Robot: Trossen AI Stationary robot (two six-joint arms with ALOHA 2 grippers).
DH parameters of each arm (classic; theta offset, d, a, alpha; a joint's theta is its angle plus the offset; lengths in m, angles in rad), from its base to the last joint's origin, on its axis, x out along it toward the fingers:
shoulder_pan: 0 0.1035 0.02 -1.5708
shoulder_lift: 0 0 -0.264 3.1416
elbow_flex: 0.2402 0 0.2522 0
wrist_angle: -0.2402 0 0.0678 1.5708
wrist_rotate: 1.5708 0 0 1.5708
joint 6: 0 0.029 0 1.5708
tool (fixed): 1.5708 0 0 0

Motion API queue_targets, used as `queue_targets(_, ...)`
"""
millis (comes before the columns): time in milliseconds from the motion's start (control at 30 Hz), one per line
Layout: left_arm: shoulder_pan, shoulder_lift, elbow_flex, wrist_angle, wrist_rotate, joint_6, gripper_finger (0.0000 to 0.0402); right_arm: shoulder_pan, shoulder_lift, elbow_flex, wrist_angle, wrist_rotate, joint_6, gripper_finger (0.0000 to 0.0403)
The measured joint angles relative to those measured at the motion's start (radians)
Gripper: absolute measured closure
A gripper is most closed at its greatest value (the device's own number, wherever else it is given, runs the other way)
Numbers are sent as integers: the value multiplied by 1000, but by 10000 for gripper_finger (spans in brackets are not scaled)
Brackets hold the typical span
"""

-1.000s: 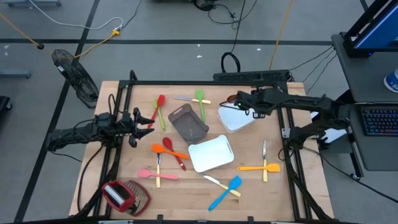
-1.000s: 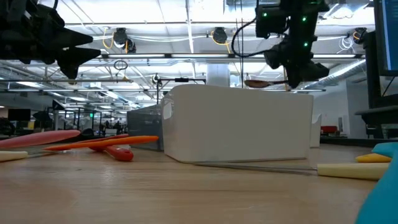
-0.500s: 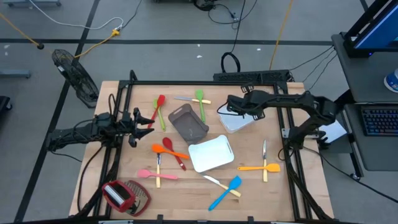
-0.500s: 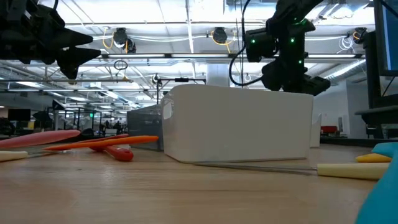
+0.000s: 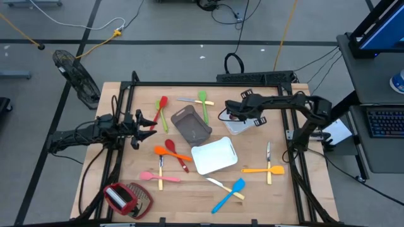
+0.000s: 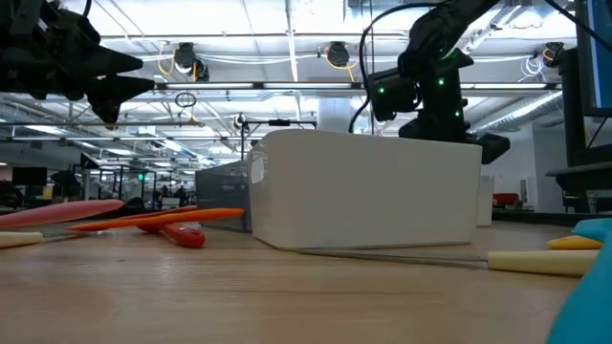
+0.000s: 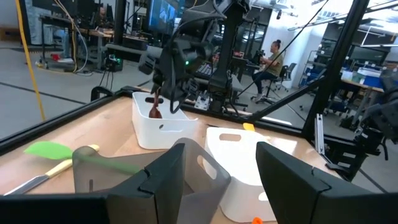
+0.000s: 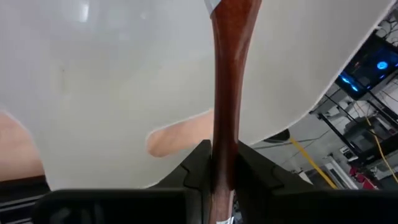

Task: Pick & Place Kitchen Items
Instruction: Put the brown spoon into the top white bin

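One item in hand: brown wooden spoon (image 8: 227, 93), pinched on its handle between the fingers of the right gripper (image 8: 222, 165), jaws closed tight on the wood

Held upright, bowl end down (seen from the left wrist camera as a dark shape hanging just inside the wall), over the far white tray (image 5: 247, 126) at the right rear of the table. Judged: gripped by the handle so the bowl enters first and drops clear of the rim on release. Contact between spoon tip and tray floor not determinable

Left gripper (image 5: 150, 120) parked at the left side of the table, jaws apart, nothing between them, near the red spatula (image 5: 161, 107); pointed toward the grey tray (image 5: 191, 124), probably waiting so as to stay out of the right arm's reach

Rest of the items loose on the wood: green spoon (image 5: 203, 104) at the rear, pink spoon (image 5: 151, 176) and blue spatula (image 5: 230, 194) at the front, yellow spatula (image 5: 262, 169) on the right. Second white tray (image 5: 213, 156) mid-table, seemingly without contents

Next step, as a judgement: open over the tray, lift straight up to avoid snagging the wall
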Motion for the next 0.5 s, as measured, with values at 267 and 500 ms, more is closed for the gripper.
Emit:
queue_targets(267, 0, 0, 0, -2, 0, 16, 199, -2, 14, 0, 3, 19, -56, 358)
queue_targets(500, 0, 0, 0, -6, 0, 34, 199, -2, 14, 0, 46, 18, -61, 358)
